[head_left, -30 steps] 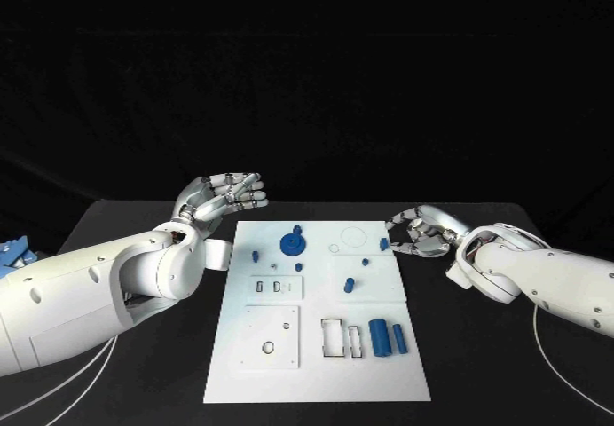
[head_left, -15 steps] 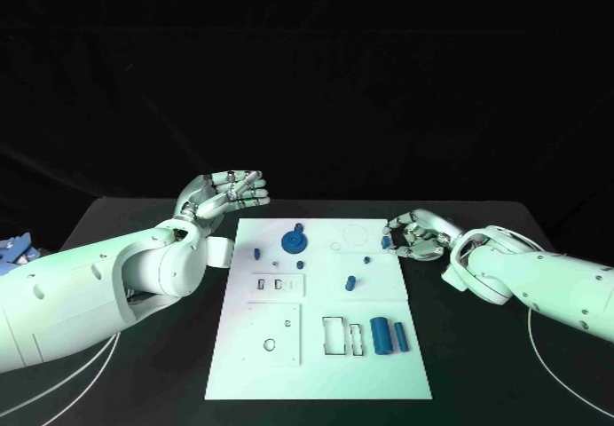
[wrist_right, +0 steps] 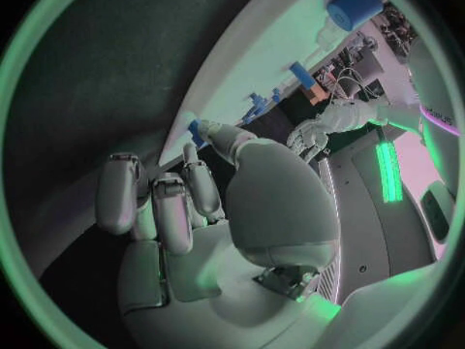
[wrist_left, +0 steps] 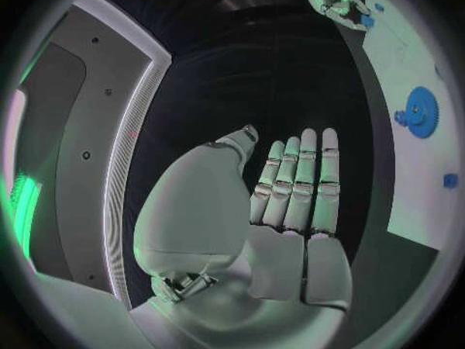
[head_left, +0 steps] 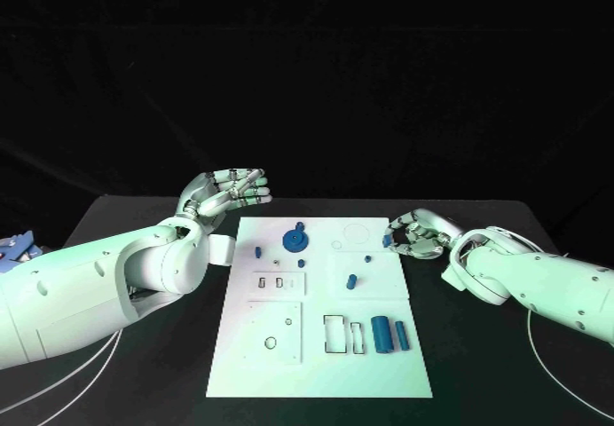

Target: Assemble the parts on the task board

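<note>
Closing in on a small blue part (head_left: 385,240) at the task board (head_left: 320,355) edge, the right hand (head_left: 414,233) should align it squarely above its socket, while the left hand (head_left: 225,193) hovers flat-fingered, holding nothing.

The small blue part (head_left: 385,240) at the task board's (head_left: 320,373) right edge is largely covered by the right hand (head_left: 413,233); its shape cannot be determined. Recess outlines near the board's front edge are too small to identify.
</note>
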Robot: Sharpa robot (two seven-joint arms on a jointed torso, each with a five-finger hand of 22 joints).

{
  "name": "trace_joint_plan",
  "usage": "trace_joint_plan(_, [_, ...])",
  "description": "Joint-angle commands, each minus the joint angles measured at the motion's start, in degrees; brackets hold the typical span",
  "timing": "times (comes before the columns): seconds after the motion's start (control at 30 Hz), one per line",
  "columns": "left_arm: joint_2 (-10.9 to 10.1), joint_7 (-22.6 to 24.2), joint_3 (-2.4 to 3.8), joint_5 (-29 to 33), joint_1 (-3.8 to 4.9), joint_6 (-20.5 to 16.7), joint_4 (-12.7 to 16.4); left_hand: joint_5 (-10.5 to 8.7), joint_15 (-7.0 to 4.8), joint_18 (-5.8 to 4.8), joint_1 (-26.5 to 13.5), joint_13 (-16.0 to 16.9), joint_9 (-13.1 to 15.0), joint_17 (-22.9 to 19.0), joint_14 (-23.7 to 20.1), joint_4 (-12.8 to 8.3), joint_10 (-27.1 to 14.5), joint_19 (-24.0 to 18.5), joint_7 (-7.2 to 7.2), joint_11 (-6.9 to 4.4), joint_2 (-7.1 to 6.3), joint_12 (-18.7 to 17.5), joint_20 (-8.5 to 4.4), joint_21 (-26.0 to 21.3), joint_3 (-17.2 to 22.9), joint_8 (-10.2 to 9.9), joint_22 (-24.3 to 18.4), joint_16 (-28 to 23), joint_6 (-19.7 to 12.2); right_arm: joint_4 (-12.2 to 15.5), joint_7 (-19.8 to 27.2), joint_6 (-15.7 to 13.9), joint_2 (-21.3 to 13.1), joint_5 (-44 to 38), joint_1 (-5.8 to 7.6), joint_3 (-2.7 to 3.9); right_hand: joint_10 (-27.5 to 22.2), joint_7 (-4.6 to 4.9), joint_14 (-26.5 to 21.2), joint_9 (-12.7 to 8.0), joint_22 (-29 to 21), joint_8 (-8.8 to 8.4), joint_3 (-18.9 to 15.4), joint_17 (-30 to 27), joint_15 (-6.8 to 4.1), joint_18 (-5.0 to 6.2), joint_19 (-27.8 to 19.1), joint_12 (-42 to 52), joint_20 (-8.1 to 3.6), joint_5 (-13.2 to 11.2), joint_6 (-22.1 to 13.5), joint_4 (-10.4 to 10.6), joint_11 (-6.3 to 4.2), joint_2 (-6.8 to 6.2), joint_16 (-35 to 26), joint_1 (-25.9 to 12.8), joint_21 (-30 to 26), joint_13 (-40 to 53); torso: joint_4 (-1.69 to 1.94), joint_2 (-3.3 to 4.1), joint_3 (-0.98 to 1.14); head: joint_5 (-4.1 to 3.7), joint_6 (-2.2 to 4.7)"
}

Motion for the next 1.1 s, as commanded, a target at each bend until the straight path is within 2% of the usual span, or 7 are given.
trace_joint_plan(0.03, [0.1, 0.47, 0.04, -0.04, 0.02, 1.04, 0.05, -0.26, -0.2, 0.35, -0.12, 0.05, 0.04, 0.06, 0.32, 0.09, 0.48, 0.55, 0.16, -0.08, -0.45, 0.14, -0.01, -0.38, 0.28, -0.09, -0.09, -0.3, 0.28, -0.07, -0.38, -1.12, 0.13, -0.34, -0.06, 0.01, 0.55, -0.13, 5.67, 0.14, 0.16, 0.28, 0.35, 13.84, -0.34, 0.1, 0.42, 0.46, -0.25, -0.29, 0.63, 0.06, -0.09, 0.59, 0.12, -0.01, 0.3, 1.29, -0.02, -0.02, 0.0, -0.08, 0.07])
trace_joint_plan(0.3, [0.1, 0.39, 0.04, -0.04, 0.02, 1.05, 0.02, -0.25, -0.19, 0.34, -0.15, 0.03, 0.03, 0.1, 0.32, 0.07, 0.47, 0.56, 0.18, -0.06, -0.47, 0.07, -0.02, -0.4, 0.36, -0.12, -0.11, -0.34, 0.26, 0.08, -0.18, -1.35, 0.36, 0.08, -0.08, 0.01, 0.79, -0.28, 5.71, 0.27, 0.38, 0.32, 0.18, 14.0, -0.49, 0.05, 0.57, 0.65, -0.4, -0.77, 0.89, 0.21, -0.24, 0.35, 0.17, -0.56, 0.44, 1.43, 0.01, 0.04, -0.01, -0.15, 0.05])
trace_joint_plan(0.8, [0.01, 0.21, 0.04, -0.04, 0.03, 1.03, 0.0, -0.26, -0.18, 0.34, -0.19, 0.01, 0.01, 0.13, 0.32, 0.04, 0.43, 0.57, 0.22, -0.03, -0.5, -0.01, -0.02, -0.41, 0.43, -0.17, -0.14, -0.38, 0.22, 0.19, -0.22, -1.04, 0.61, 0.07, -0.08, 0.01, 0.07, 0.03, 5.65, 0.1, -0.07, -0.85, -0.41, 13.74, -0.37, 0.16, 0.22, -0.04, -0.41, -1.19, -0.83, -0.09, 0.0, -0.83, 0.09, -1.03, -0.11, 0.66, 0.02, 0.03, 0.0, -0.25, 0.03])
trace_joint_plan(1.1, [0.0, 0.08, 0.04, -0.04, 0.03, 1.04, -0.02, -0.26, -0.17, 0.34, -0.21, -0.01, 0.0, 0.15, 0.31, 0.03, 0.4, 0.58, 0.25, -0.01, -0.51, -0.04, -0.02, -0.42, 0.46, -0.19, -0.15, -0.4, 0.19, 0.11, -0.22, -1.15, 0.86, -0.03, -0.08, 0.01, 0.4, 0.05, 5.69, 0.2, 0.17, -0.79, -0.26, 13.9, -0.32, 0.1, 0.36, 0.31, -0.36, -1.24, -0.64, -0.08, 0.02, -0.46, 0.14, -0.92, 0.05, 1.03, 0.02, 0.01, 0.04, -0.24, 0.02])
